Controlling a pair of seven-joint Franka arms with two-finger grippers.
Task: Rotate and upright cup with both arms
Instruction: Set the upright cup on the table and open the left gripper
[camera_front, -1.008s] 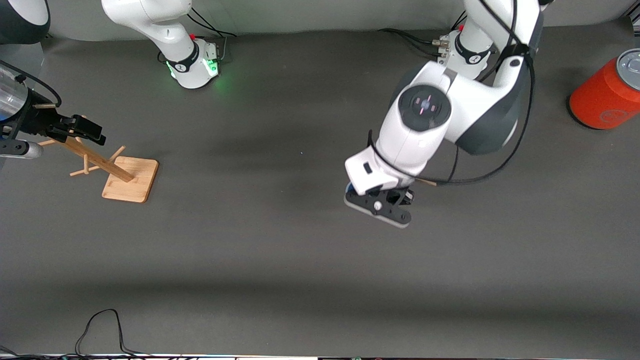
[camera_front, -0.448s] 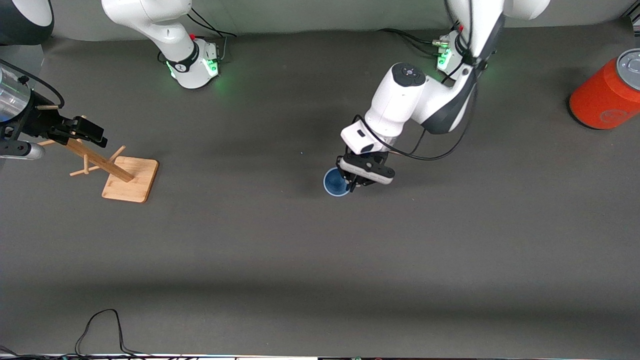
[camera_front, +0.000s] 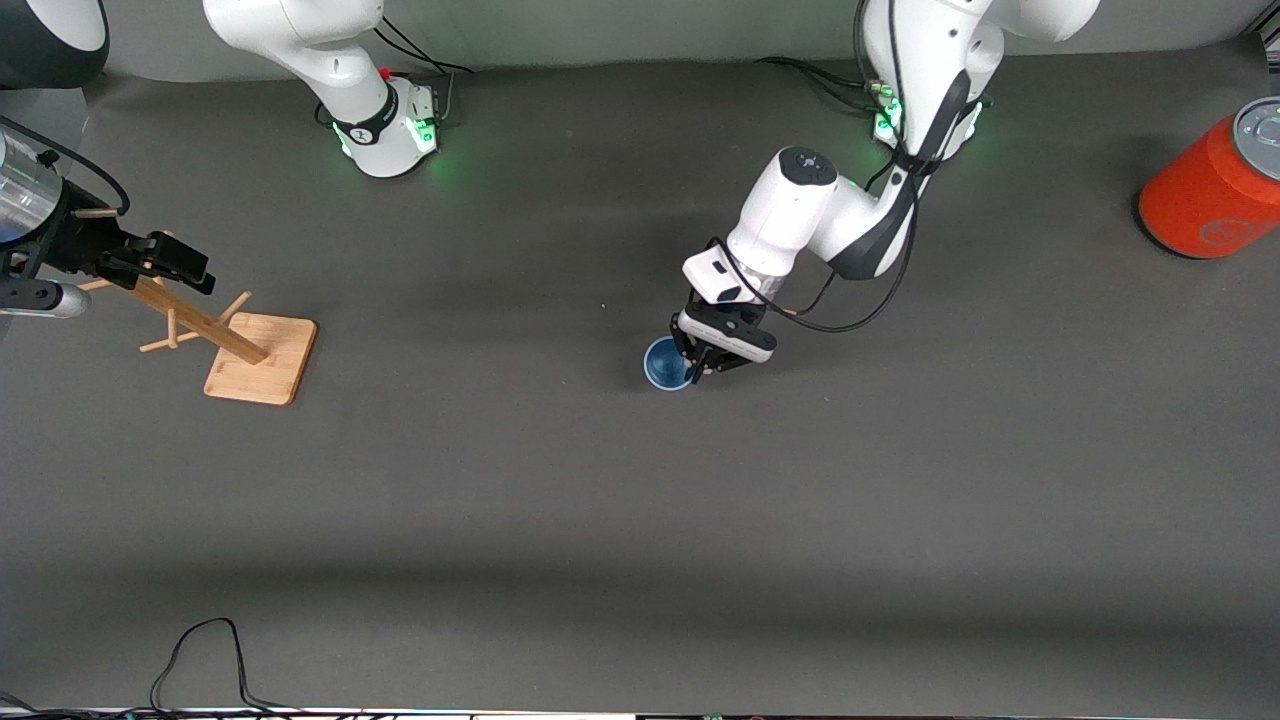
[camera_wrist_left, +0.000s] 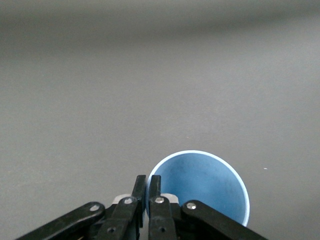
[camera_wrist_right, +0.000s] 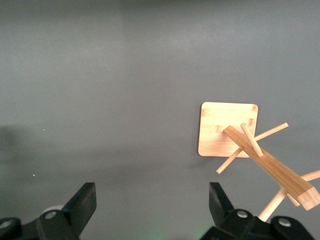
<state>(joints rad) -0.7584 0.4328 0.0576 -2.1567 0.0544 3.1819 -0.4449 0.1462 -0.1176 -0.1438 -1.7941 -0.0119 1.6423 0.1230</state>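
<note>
The pale blue cup (camera_front: 664, 364) is near the table's middle with its mouth facing up. My left gripper (camera_front: 699, 363) is shut on the cup's rim wall, one finger inside and one outside. In the left wrist view the cup (camera_wrist_left: 200, 185) shows its blue inside, and the gripper (camera_wrist_left: 147, 182) pinches its rim. I cannot tell whether the cup's base touches the table. My right gripper (camera_front: 165, 262) is open and empty over the wooden rack (camera_front: 262, 358) at the right arm's end; in the right wrist view it (camera_wrist_right: 150, 205) is wide open above bare table.
The wooden rack with pegs also shows in the right wrist view (camera_wrist_right: 227, 130). A red-orange can (camera_front: 1215, 185) with a grey lid lies at the left arm's end. A black cable (camera_front: 200, 650) loops at the table's front edge.
My left arm has swung down and drawn back toward its base with the cup in its grip. The cup's open mouth now shows. The right arm has not moved.
</note>
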